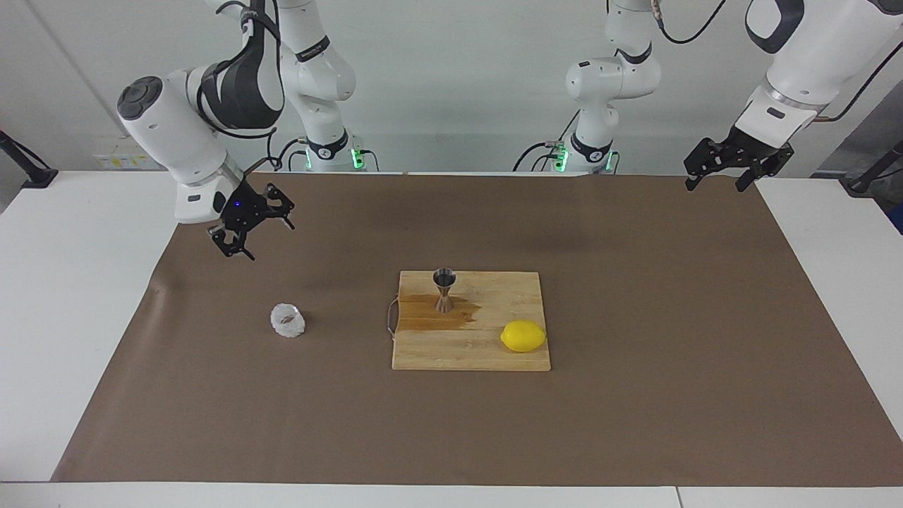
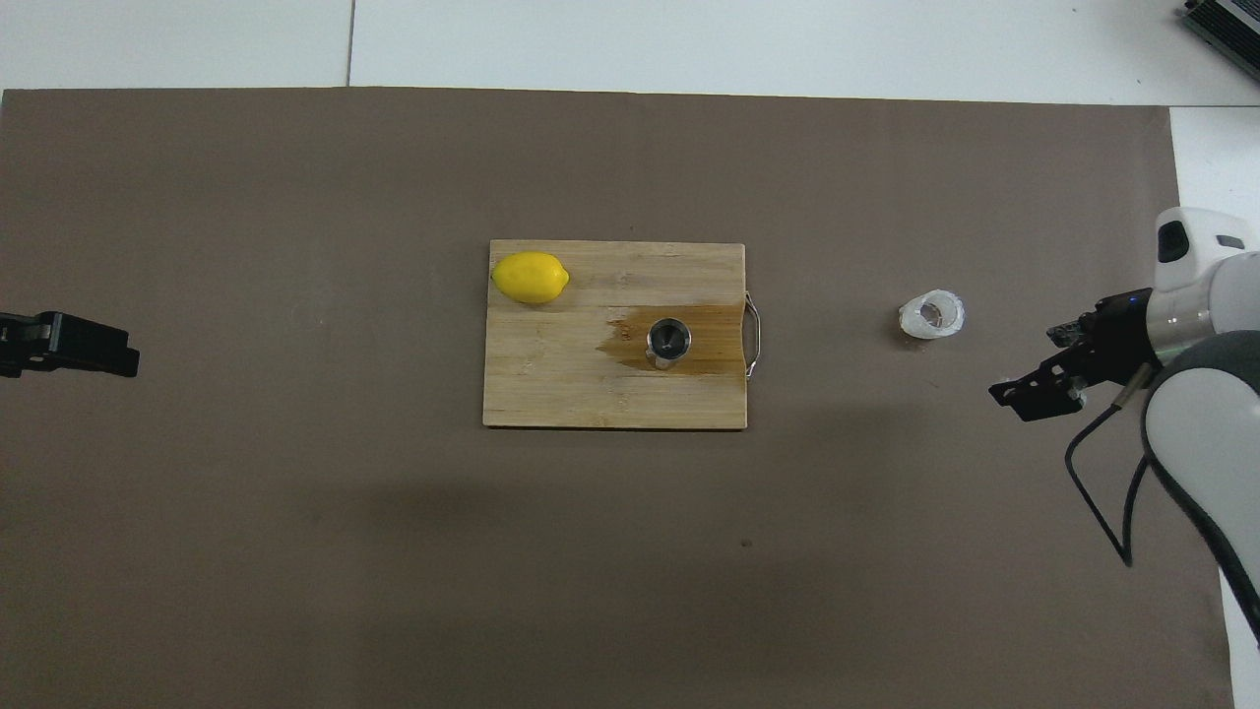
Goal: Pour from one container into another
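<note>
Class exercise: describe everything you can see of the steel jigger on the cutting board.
The jigger is small, shiny steel and hourglass-shaped: two cones joined at a narrow waist. It stands upright, open mouth up, on the wooden cutting board, toward the handle end, inside a dark wet stain. It stands nearer to the robots than the lemon, apart from it. No gripper touches it.

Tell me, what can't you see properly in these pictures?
- Inside of the jigger: too small and dark in both views to tell if it holds liquid.
- Inside of the bumpy cup: too small to tell if anything is left.
- Left hand: cut off by the overhead view's edge.
</note>
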Controlling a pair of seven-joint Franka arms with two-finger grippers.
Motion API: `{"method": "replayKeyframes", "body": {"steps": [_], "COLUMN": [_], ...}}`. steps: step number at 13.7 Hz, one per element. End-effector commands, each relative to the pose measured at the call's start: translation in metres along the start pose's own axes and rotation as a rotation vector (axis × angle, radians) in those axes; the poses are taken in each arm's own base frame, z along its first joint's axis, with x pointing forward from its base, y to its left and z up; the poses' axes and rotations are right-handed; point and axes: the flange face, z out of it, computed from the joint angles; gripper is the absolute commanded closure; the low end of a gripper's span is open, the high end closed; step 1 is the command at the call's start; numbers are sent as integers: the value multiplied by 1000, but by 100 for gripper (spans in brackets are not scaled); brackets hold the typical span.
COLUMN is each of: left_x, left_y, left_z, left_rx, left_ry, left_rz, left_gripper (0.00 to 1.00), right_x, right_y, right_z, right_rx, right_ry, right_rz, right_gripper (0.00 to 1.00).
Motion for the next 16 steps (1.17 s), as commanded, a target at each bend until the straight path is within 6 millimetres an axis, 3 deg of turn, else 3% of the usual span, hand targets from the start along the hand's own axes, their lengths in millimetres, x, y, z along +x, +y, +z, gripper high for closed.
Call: {"method": "replayKeyframes", "body": {"steps": [1, 3, 6, 8, 11, 16], "left_x": [-9, -9, -9, -9, -9, -9], "left_y": [-1, -1, -1, -1, -1, -1], "left_z": [-1, -1, -1, -1, -1, -1], "left_rx": [-3, -3, -3, -3, -3, -3], "left_ry": [-2, -2, -2, -2, -4, -2], "left_rz": [5, 5, 5, 5, 5, 5], "left_gripper": [0, 0, 0, 0, 0, 0], "right_x": [-1, 14, 12, 11, -5, 3], "right_y": [-2, -31, -34, -39, -17, -17], "right_z": [-31, -53, -74, -79, -86, -111], "right_rx": [-56, -110, -99, -87, -80, -106], "right_ry": [-65, -103, -111, -117, -131, -102], "right_rz": [193, 397, 664, 676, 706, 700], "right_gripper": [0, 0, 0, 0, 0, 0]}}
